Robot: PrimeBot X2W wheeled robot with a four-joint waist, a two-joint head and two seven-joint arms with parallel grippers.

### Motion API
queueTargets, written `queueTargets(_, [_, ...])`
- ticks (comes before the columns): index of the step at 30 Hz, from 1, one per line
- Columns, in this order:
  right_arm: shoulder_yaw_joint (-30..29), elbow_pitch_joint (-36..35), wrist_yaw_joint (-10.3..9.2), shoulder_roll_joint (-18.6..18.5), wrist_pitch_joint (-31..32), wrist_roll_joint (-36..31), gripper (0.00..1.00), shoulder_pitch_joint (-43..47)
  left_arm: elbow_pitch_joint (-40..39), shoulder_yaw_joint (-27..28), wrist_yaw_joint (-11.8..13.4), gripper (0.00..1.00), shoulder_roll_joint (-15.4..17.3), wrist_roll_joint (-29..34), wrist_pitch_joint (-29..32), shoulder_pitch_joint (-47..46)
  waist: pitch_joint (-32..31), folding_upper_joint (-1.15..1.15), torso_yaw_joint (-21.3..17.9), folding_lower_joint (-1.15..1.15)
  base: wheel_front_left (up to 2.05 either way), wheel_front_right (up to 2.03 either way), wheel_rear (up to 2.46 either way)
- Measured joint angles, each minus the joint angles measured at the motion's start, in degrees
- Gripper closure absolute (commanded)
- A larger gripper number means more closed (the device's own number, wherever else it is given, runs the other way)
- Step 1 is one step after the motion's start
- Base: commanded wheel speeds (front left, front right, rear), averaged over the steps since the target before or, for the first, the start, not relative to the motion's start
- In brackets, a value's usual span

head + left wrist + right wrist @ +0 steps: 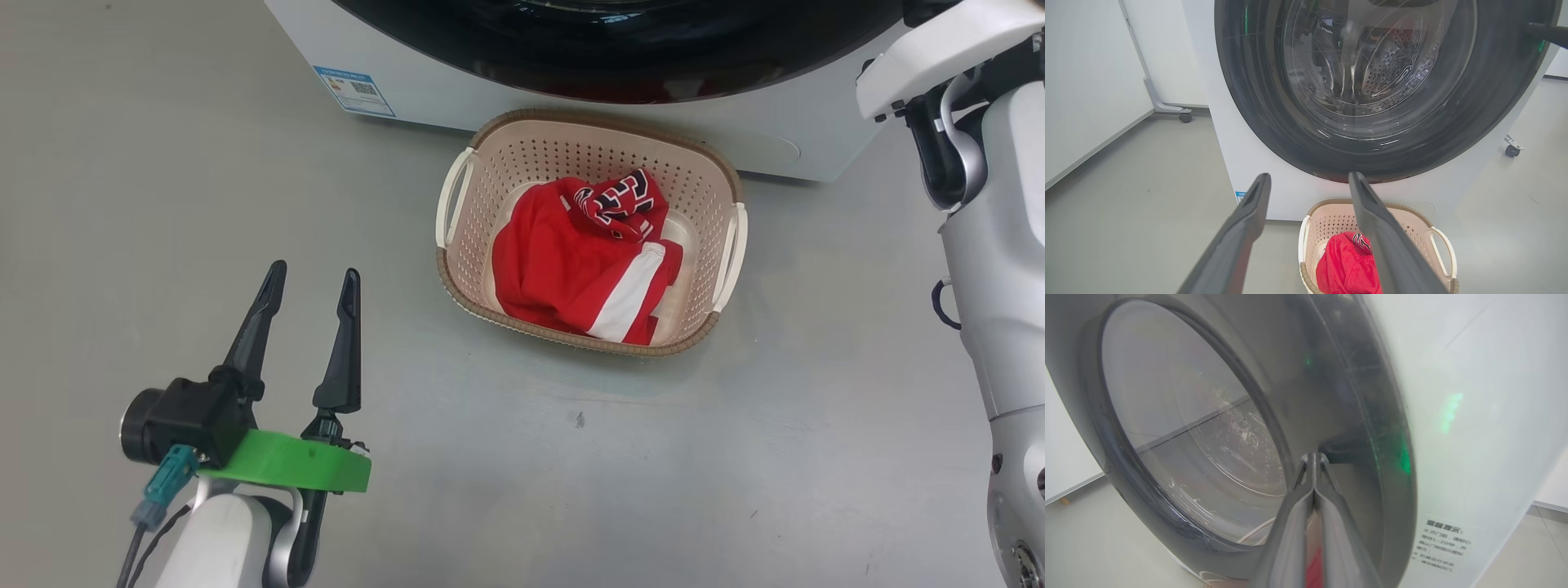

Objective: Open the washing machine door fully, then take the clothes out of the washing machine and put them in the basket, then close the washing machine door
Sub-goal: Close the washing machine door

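- Red clothes [584, 261] with white stripes and dark lettering lie heaped inside the basket [535, 159]. Nothing hangs over its rim, so the unloading looks finished.
- Just behind the basket stands the washing machine [457, 90]. I cannot tell whether the two touch.
- Above the basket's far rim, the door [1380, 102] seems to be swung against the machine's front. The steel drum [1392, 61] shows through its glass.
- Above the basket and to its right, the right pincer [1314, 457] is clenched on nothing. Its tips rest against the door's black ring near the outer edge, which I judge to be a push to shut it.
- Left of the basket and nearer the robot, the left pincer [314, 271] hovers over the floor [163, 204], released wide and empty.
- Risk: the ring is glossy and curved, so the clenched tips could skid sideways. The push would then be wasted and the door left unlatched.
- Risk: an unlatched door may spring back out over the basket, which sits close beneath it.
- Hard to make out: the right wrist view is smeared, so the seam between door and machine is unclear. I cannot say whether the latch has caught.
- Cut off: the head view keeps only the door's lower arc, and the right arm shows as a pale forearm [947, 45] up and right of the basket.
- Hidden: reflections on the glass hide whether the drum is truly empty.
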Motion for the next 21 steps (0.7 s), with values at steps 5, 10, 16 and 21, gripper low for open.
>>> queueTargets(5, [0.2, 1.3, 0.03, 0.4, -1.3, 0.5, 1.00, 0.0, 0.4, 0.2, -0.1, 0.00, -0.3, 0.0, 0.0, -0.1, -0.3, 0.00, -0.1, 0.00, 0.00, 0.00, 0.00])
queueTargets(10, [0.5, 2.5, 0.12, 0.5, -3.1, 0.8, 1.00, 1.3, 0.9, 0.8, -0.6, 0.00, -0.5, 0.1, 0.0, -0.1, -1.3, 0.00, -0.4, 0.00, 0.00, 0.00, 0.00])
queueTargets(16, [0.3, 3.0, 1.07, 2.2, -4.1, 4.1, 1.00, 7.7, 1.9, 1.2, -0.6, 0.00, -0.6, 0.5, 0.0, 0.0, -3.1, 0.00, -0.8, 0.00, 0.00, 0.00, 0.00])
queueTargets(21, [0.4, 2.8, 1.11, 2.1, -4.8, 4.5, 1.00, 12.4, 2.3, 1.6, -1.0, 0.00, -0.6, 1.1, 0.0, 0.1, -5.0, 0.00, -1.5, 0.00, 0.00, 0.00, 0.00])
